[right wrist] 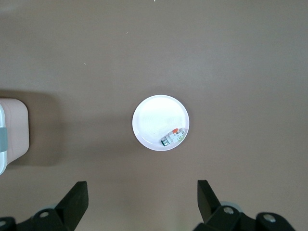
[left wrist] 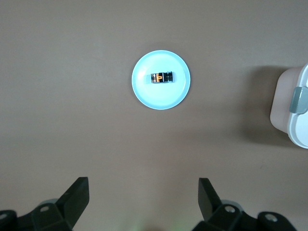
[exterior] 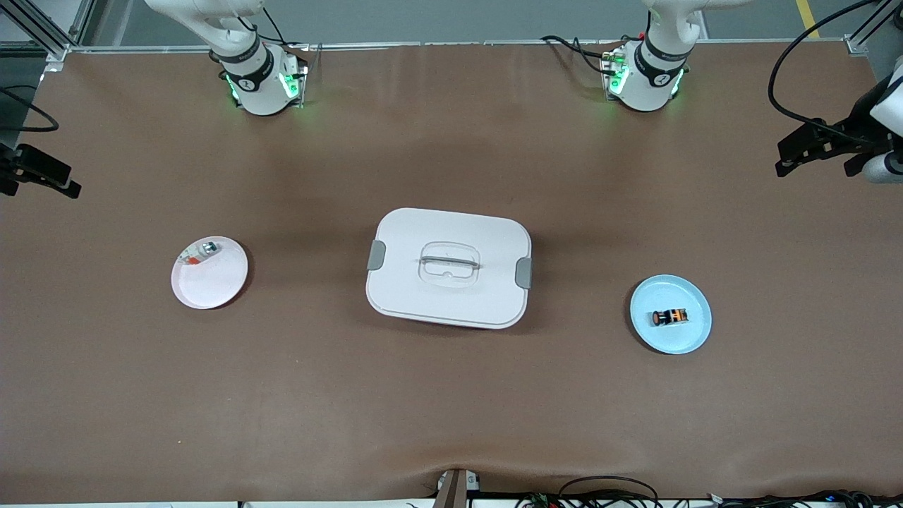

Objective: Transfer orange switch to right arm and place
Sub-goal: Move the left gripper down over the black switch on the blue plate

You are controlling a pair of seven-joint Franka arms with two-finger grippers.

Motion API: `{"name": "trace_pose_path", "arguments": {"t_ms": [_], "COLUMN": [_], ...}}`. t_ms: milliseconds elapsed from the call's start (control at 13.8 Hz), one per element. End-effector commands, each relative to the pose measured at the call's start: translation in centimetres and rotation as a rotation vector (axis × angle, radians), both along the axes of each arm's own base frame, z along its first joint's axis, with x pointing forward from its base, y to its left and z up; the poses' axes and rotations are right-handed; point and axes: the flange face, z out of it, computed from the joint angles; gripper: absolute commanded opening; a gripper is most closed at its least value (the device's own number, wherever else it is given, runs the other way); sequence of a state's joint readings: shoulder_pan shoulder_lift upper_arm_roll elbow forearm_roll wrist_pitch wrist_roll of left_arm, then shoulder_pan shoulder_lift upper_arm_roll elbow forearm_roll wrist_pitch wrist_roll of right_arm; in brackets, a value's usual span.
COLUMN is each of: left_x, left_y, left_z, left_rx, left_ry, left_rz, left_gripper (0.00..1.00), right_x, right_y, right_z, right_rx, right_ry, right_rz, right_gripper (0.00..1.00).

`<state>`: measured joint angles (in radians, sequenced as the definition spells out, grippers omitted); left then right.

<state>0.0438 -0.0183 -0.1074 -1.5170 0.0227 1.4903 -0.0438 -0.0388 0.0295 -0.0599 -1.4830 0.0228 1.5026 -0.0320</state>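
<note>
The orange switch (exterior: 670, 317) lies on its side on a light blue plate (exterior: 688, 340) toward the left arm's end of the table. In the left wrist view the switch (left wrist: 161, 77) and its plate (left wrist: 161, 97) are well below the camera. My left gripper (left wrist: 143, 187) is open and empty, high over bare table beside that plate. My right gripper (right wrist: 141, 188) is open and empty, high over bare table beside a white plate (right wrist: 154, 118). Both grippers show in the front view; the two arm bases do too.
A white lidded box (exterior: 449, 268) with grey clasps stands at the table's middle. The white plate (exterior: 211, 282), toward the right arm's end, holds a small silver-and-red piece (exterior: 201, 252). My black grippers are at both table ends.
</note>
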Motion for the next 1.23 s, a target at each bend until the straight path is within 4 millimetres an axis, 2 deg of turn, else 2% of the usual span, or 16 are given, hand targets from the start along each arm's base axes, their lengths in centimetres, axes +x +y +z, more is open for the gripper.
{"name": "trace_pose_path", "arguments": {"t_ms": [0, 217, 506, 796, 1157], "left_x": [0.3, 0.9, 3.2, 5.9, 9.3], "left_y": [-0.8, -0.7, 0.1, 0.0, -0.1], "left_z": [0.5, -0.4, -3.5, -8.5, -16.0], "left_rx": [0.024, 0.023, 0.003, 0.002, -0.009], "left_ry": [-0.01, 0.007, 0.009, -0.004, 0.054], "left_rz": [0.008, 0.007, 0.003, -0.004, -0.003], "left_gripper": [1.0, 1.0, 1.0, 1.0, 1.0], "right_x": [-0.5, -0.5, -0.5, -0.4, -0.4], "right_y": [0.1, 0.0, 0.1, -0.1, 0.0], "right_z": [0.5, 0.4, 0.5, 0.4, 0.5], "right_rx": [-0.028, -0.028, -0.028, -0.027, -0.025], "right_ry": [0.002, 0.002, 0.0, -0.001, -0.004], "right_rz": [0.016, 0.014, 0.016, 0.013, 0.014], "right_gripper": [1.0, 1.0, 1.0, 1.0, 1.0]}}
